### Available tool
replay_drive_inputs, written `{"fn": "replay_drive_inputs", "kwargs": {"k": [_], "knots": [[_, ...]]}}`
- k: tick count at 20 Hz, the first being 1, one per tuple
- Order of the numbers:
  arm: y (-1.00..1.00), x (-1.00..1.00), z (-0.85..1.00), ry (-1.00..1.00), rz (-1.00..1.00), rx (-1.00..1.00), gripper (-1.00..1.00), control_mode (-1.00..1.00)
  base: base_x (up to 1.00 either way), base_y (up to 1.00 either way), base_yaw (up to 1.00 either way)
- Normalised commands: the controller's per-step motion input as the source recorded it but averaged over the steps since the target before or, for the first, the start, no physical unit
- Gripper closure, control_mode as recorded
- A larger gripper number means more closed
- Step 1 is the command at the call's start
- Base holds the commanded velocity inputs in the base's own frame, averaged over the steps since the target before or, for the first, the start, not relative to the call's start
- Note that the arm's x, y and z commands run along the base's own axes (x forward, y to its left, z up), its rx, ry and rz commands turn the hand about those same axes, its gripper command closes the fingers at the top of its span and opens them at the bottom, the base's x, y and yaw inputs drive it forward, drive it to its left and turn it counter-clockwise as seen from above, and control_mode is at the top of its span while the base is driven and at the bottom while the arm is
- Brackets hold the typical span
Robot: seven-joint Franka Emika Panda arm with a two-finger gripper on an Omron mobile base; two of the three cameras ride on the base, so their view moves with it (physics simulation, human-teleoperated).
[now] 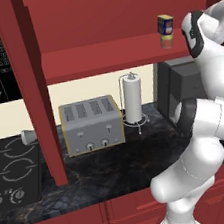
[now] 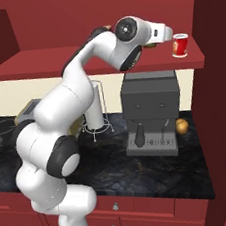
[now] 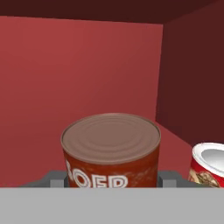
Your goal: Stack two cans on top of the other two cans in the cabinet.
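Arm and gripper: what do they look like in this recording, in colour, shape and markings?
The arm is glossy white, built of rounded, bulbous segments with dark grey to black bands at the joints and a round dark cap at the wrist. No cables or markings show. The gripper has two small grey finger tips, blocky in shape.

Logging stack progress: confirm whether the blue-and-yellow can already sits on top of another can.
Yes, in the left base view the blue-and-yellow can stands on a tan-brown can on the cabinet shelf.
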Motion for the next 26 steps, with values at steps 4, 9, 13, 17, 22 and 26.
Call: {"fn": "replay_drive_inputs", "kwargs": {"k": [4,9,13,17,22,26], "knots": [[0.0,-0.07,0.23,0.0,-0.11,0.0,1.0,-1.0,0.0,0.0,0.0],[0.0,-0.05,0.26,0.0,-0.1,0.0,1.0,-1.0,0.0,0.0,0.0],[0.0,-0.08,0.13,0.0,-0.1,0.0,1.0,-1.0,0.0,0.0,0.0],[0.0,-0.11,0.01,0.0,-0.08,0.0,1.0,-1.0,0.0,0.0,0.0],[0.0,-0.19,0.0,0.0,-0.07,0.0,1.0,-1.0,0.0,0.0,0.0],[0.0,-0.11,0.0,0.0,-0.09,0.0,1.0,-1.0,0.0,0.0,0.0]]}}
